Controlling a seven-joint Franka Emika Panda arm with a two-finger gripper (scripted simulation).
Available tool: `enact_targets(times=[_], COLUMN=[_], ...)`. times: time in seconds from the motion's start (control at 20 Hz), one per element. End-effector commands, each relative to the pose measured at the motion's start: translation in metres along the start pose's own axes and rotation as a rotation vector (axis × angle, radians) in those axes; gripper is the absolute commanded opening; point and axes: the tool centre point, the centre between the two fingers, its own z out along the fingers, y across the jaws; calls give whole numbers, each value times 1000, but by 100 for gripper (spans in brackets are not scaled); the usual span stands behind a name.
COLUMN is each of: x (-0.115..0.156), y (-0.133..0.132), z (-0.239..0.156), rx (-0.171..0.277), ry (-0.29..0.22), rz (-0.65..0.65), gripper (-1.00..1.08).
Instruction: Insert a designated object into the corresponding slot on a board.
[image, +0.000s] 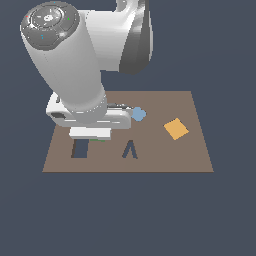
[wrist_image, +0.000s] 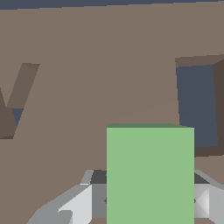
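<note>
In the exterior view, the rectangular slot (image: 79, 148) lay at the brown board's (image: 165, 157) left, just below the gripper (image: 90, 134). Its jaws were clamped on the green block (wrist_image: 150, 175), close beside the slot (wrist_image: 197, 106). Rightward sat the A-shaped cutout (image: 130, 149), blue diamond piece (image: 138, 114) and orange tile (image: 176, 128).

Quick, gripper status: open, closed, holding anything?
Gripper: closed on the green block, fingers on both sides of it.
</note>
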Motion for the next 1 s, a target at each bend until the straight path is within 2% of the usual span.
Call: enact_targets(times=[0.0,0.45,0.95], x=[13,41,49], y=[15,46,53], z=[-1,-2,-2], rx=[0,0,0], ry=[0,0,0], rz=[-20,-56,-65], gripper=[-100,-100,-100])
